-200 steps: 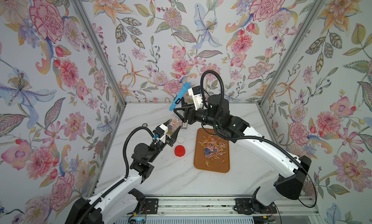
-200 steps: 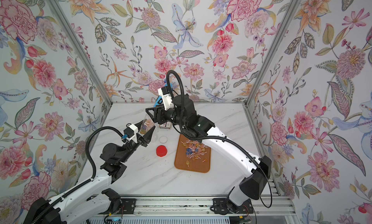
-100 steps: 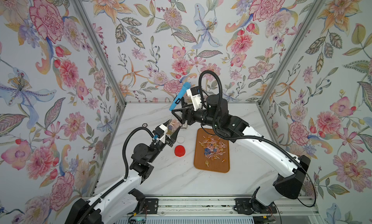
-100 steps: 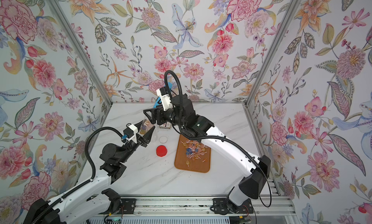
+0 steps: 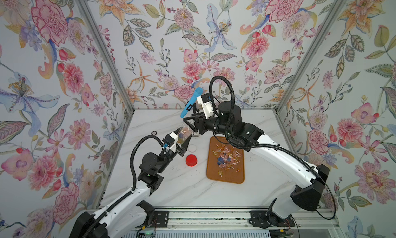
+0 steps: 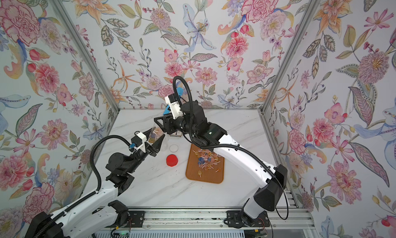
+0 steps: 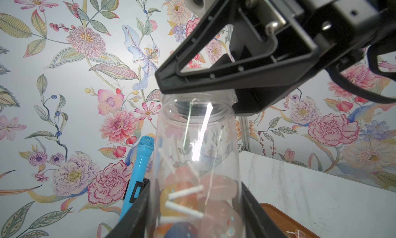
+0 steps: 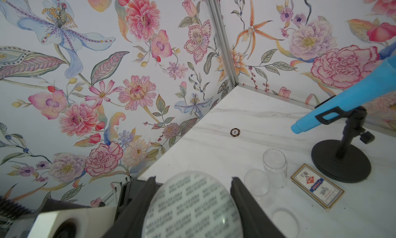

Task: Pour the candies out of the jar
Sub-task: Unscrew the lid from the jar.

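The jar [image 7: 197, 162], candies [image 7: 182, 196] inside, is clamped in the left gripper [image 5: 183, 136]; the right gripper [image 5: 189, 126] flanks its mouth, grip unclear.

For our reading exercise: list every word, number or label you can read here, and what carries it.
"100": poker chip on the table.
Card box: label print too blurred to read.
Round disc in the right claw: rows of print, unreadable.
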